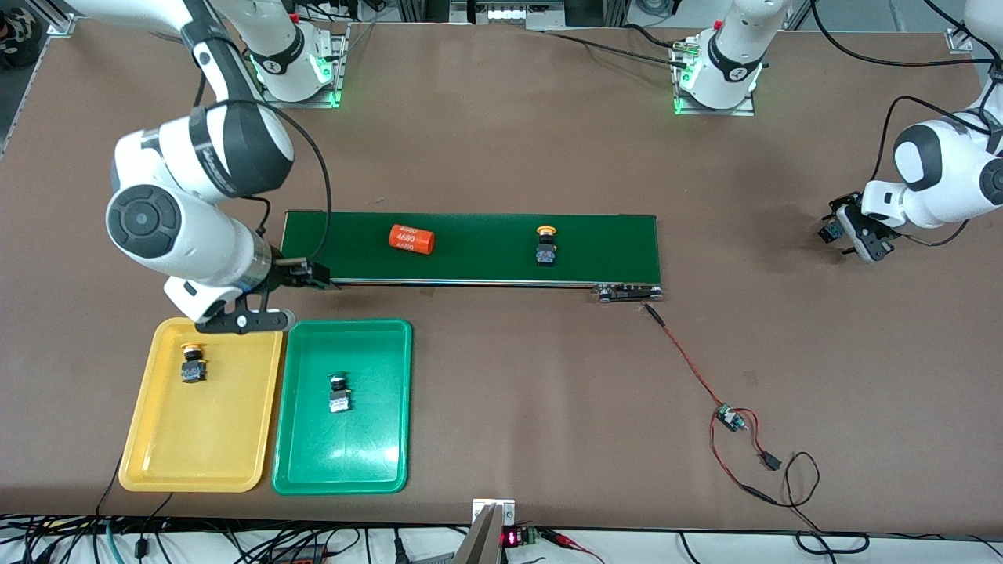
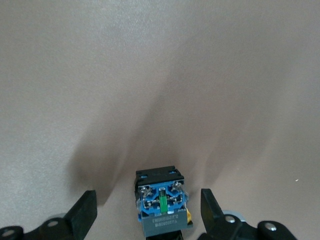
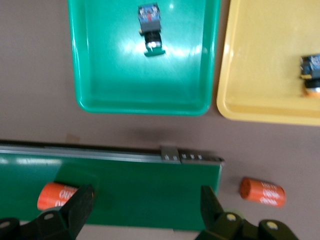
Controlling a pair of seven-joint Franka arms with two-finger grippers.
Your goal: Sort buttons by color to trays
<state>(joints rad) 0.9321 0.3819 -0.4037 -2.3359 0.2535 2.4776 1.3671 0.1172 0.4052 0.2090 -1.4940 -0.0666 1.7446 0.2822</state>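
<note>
Trays: yellow tray [image 1: 157, 439] and green tray [image 1: 384, 462] lie side by side, nearer the front camera than the conveyor belt [image 1: 486, 270]; each holds one button [image 1: 191, 363] [image 1: 340, 392]. Orange cylinder [image 1: 411, 239] and yellow-capped button [image 1: 545, 244] rest on the belt. Right gripper [image 3: 145, 207], wide, hangs over the belt; left gripper [image 2: 147, 210], wide, straddles a green-marked button [image 2: 162, 202] without touching it

A long dark green belt [image 1: 470, 249] lies across the middle of the brown table [image 1: 509, 407]. An orange can [image 1: 411, 239] lies on its side on the belt. Another orange can [image 3: 262, 192] lies on the table just beside the belt's end. A red and black wire [image 1: 689, 368] runs from the belt to a tiny board [image 1: 730, 418].
</note>
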